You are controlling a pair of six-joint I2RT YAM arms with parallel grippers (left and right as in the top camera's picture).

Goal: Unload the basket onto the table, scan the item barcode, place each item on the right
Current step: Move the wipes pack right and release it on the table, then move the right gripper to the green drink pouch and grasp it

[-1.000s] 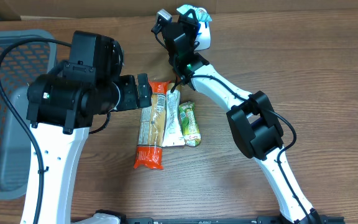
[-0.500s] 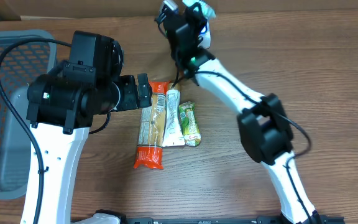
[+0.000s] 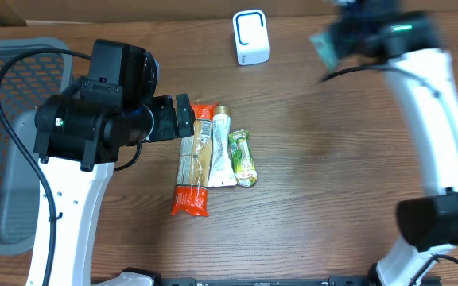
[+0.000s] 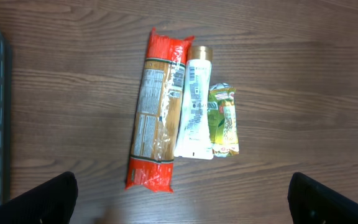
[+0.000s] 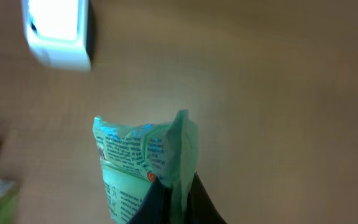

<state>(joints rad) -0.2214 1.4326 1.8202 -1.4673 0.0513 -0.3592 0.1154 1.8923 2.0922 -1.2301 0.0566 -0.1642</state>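
My right gripper [image 5: 174, 202] is shut on the edge of a mint-green packet [image 5: 143, 162] with small print, held in the air. Overhead, that blurred packet [image 3: 322, 48] hangs to the right of the white scanner [image 3: 251, 37], which the right wrist view shows as a scanner [image 5: 58, 31] at its top left. My left gripper [image 4: 182, 211] is open above the table, its dark fingertips [image 4: 39, 199] wide apart with nothing between them. Overhead, the left gripper [image 3: 183, 116] sits just left of the lying items.
Three items lie side by side mid-table: an orange pasta pack [image 3: 194, 159], a white tube [image 3: 222, 151] and a green snack packet [image 3: 242, 157]. A grey mesh basket [image 3: 6, 119] stands at the left edge. A cardboard wall runs along the back.
The right arm has swung away from the scanner to the right, carrying the mint-green packet. The scanner now stands uncovered. The left arm has not moved.
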